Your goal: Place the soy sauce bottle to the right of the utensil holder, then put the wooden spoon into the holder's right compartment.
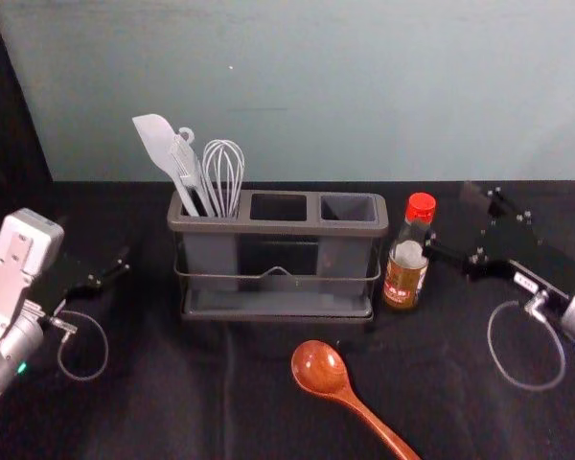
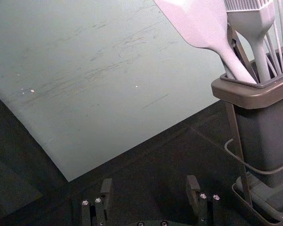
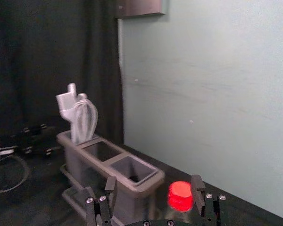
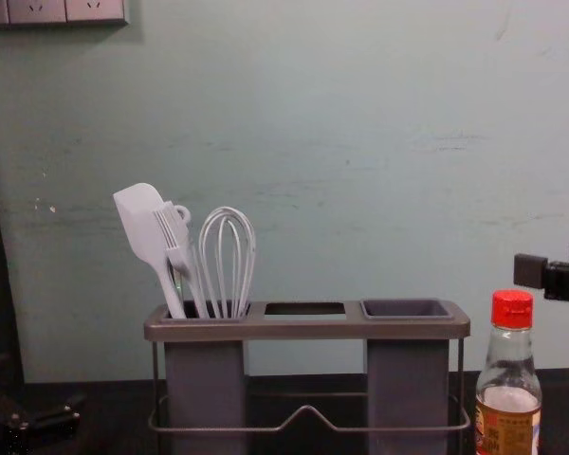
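My right gripper (image 1: 452,220) is open beside the soy sauce bottle (image 1: 403,273), which stands upright just right of the utensil holder (image 1: 278,227). In the right wrist view the red cap (image 3: 180,196) shows close to one finger of the open right gripper (image 3: 154,190). The chest view has the right gripper (image 4: 555,263) higher than the bottle (image 4: 508,384) and to its right. A wooden spoon (image 1: 319,368) lies in front of the holder, handle toward the near edge. Left of the holder, my left gripper (image 1: 110,271) is parked; its wrist view shows the left gripper (image 2: 150,184) open.
A spatula (image 1: 159,144), a brush and a whisk (image 1: 223,168) stand in the holder's left compartment. Behind the black-covered table (image 1: 172,383) rises a pale wall (image 1: 364,86). The holder's wire rail (image 4: 266,429) runs along its front.
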### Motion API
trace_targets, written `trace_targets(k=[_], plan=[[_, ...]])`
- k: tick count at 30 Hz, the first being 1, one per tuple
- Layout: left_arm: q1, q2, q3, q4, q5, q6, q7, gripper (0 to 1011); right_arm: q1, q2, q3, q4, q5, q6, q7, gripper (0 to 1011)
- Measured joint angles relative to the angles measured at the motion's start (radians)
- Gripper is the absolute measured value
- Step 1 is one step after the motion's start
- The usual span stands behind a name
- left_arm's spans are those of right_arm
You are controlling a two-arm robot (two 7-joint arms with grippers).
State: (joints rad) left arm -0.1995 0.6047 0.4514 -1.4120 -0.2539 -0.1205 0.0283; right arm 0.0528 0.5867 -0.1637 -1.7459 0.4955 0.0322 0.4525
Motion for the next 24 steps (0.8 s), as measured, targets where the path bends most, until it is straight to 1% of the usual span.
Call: trace_targets(k=[4,5,8,10,11,12,16,17,21,23,24], plan=[[0.000,0.000,0.000,0.000,0.000,0.000,0.000,1011,-0.033,0.028,-0.010,-0.042,-0.005,-0.008,0.013,1002],[0.000,0.000,0.000,0.000,0.000,0.000,0.000,1012,-0.039,0.042,-0.023,-0.059,-0.018,-0.006,0.018,1002],[0.000,0.000,0.000,0.000,0.000,0.000,0.000,1011,-0.042,0.059,-0.043,-0.080,-0.034,0.003,0.027,1002],[0.000,0.000,0.000,0.000,0.000,0.000,0.000,1011,-0.039,0.073,-0.074,-0.097,-0.049,0.022,0.039,1002],[0.000,0.000,0.000,0.000,0.000,0.000,0.000,1012,-0.039,0.073,-0.074,-0.097,-0.049,0.022,0.039,1002],[0.000,0.000,0.000,0.000,0.000,0.000,0.000,1011,-0.032,0.077,-0.092,-0.102,-0.056,0.033,0.046,1002],[0.000,0.000,0.000,0.000,0.000,0.000,0.000,1012,-0.011,0.079,-0.136,-0.105,-0.070,0.060,0.058,1002],[0.000,0.000,0.000,0.000,0.000,0.000,0.000,1011,-0.001,0.078,-0.153,-0.105,-0.076,0.073,0.059,1002],[0.000,0.000,0.000,0.000,0.000,0.000,0.000,1011,0.021,0.076,-0.186,-0.108,-0.093,0.112,0.057,1002],[0.000,0.000,0.000,0.000,0.000,0.000,0.000,1012,0.039,0.071,-0.208,-0.114,-0.105,0.158,0.041,1002],[0.000,0.000,0.000,0.000,0.000,0.000,0.000,1011,0.047,0.069,-0.219,-0.119,-0.114,0.191,0.029,1002]])
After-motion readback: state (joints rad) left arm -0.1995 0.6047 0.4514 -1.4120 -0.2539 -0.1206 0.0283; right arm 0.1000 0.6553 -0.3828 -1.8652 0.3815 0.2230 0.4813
